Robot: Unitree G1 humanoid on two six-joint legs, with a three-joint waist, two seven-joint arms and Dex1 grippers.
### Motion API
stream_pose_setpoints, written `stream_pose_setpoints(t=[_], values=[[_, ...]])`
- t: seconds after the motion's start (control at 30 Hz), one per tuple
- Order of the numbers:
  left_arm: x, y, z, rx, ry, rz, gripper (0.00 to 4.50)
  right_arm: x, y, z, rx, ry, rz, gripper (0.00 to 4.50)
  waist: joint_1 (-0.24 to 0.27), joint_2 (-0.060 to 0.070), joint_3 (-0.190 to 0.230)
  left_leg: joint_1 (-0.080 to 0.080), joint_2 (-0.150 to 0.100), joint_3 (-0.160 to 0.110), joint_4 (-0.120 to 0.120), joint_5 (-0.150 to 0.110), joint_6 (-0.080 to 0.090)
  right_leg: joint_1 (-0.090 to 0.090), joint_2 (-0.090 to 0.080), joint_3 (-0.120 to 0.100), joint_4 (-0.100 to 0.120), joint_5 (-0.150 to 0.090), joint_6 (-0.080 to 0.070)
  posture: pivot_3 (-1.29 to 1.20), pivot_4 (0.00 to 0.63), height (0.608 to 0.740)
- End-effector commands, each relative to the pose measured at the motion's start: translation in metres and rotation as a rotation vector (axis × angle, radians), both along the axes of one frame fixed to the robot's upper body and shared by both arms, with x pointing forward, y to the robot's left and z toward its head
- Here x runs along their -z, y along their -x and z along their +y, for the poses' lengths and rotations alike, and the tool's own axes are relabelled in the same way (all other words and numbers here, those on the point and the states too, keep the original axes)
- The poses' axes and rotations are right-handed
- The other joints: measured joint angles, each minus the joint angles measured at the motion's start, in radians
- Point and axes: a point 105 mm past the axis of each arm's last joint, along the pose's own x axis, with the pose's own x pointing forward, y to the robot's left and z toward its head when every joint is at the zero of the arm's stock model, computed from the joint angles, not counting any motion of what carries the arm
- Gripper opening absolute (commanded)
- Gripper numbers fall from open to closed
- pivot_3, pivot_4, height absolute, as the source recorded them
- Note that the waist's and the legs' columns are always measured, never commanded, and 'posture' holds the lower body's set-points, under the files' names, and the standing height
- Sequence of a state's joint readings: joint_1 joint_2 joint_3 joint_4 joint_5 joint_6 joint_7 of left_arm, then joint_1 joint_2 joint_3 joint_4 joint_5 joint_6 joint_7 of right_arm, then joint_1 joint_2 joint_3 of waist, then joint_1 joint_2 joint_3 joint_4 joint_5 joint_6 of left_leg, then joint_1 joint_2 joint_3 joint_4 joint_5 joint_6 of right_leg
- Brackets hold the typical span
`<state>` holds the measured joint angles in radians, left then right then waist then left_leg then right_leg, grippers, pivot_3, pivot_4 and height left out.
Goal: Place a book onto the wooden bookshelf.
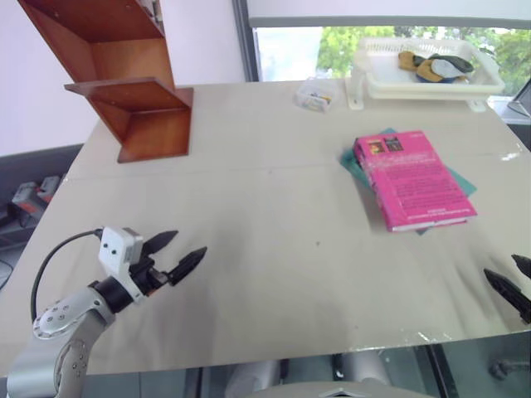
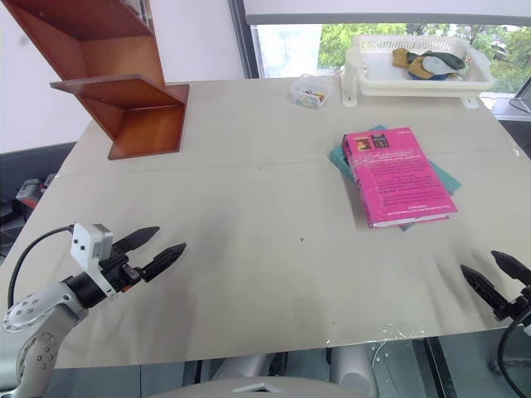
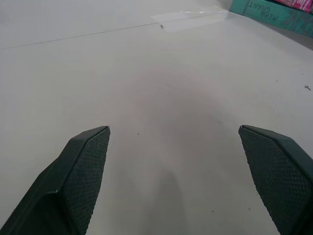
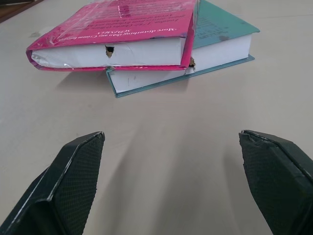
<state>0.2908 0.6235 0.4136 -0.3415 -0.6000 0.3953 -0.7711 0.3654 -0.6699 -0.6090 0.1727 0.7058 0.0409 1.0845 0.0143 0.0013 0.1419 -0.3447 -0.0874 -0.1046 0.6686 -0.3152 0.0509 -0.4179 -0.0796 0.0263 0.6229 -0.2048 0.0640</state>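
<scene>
Right wrist view: your right end effector [image 4: 171, 181] gapes empty before the pink book [image 4: 117, 36] (stacked on a teal book [image 4: 215, 39]); you risk dragging both.

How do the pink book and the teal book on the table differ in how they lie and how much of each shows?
The pink book lies on top; the teal book lies beneath it, against the table. The pink cover shows whole, with small pictures at one corner, while the teal book shows as edges and corners sticking out. The pink book's wrap is torn at the page edge; the teal book shows a similar tear. Both lie flat, closed, with white page edges.
</scene>
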Motion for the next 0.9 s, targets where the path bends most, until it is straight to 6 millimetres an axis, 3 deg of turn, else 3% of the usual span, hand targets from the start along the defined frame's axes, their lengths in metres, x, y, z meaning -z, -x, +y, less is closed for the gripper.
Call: stream_pose_setpoints(t=[0.03,0.67,0.9], values=[[-0.005,0.0,-0.002,0.015,-0.001,-0.023,4.44,-0.016,0.0,-0.005,0.014,0.037,-0.058,4.5,0.0,0.0,0.0,0.0,0.0,0.0,0.0,0.0,0.0,0.0,0.0,0.0,0.0,0.0,0.0,0.0,0.15,0.74],[-0.006,-0.002,-0.003,0.034,0.016,-0.035,4.44,-0.016,-0.013,-0.007,0.048,0.031,-0.065,4.5,0.0,0.0,0.0,0.0,0.0,0.0,0.0,0.0,0.0,0.0,0.0,0.0,0.0,0.0,0.0,0.0,0.15,0.74],[-0.03,-0.011,-0.011,0.115,-0.023,-0.096,4.44,-0.031,-0.037,-0.012,0.134,-0.025,-0.092,4.5,0.0,-0.001,0.001,0.0,0.0,0.0,0.0,0.0,-0.001,0.0,0.0,0.0,0.0,0.0,0.0,0.0,0.15,0.74]])
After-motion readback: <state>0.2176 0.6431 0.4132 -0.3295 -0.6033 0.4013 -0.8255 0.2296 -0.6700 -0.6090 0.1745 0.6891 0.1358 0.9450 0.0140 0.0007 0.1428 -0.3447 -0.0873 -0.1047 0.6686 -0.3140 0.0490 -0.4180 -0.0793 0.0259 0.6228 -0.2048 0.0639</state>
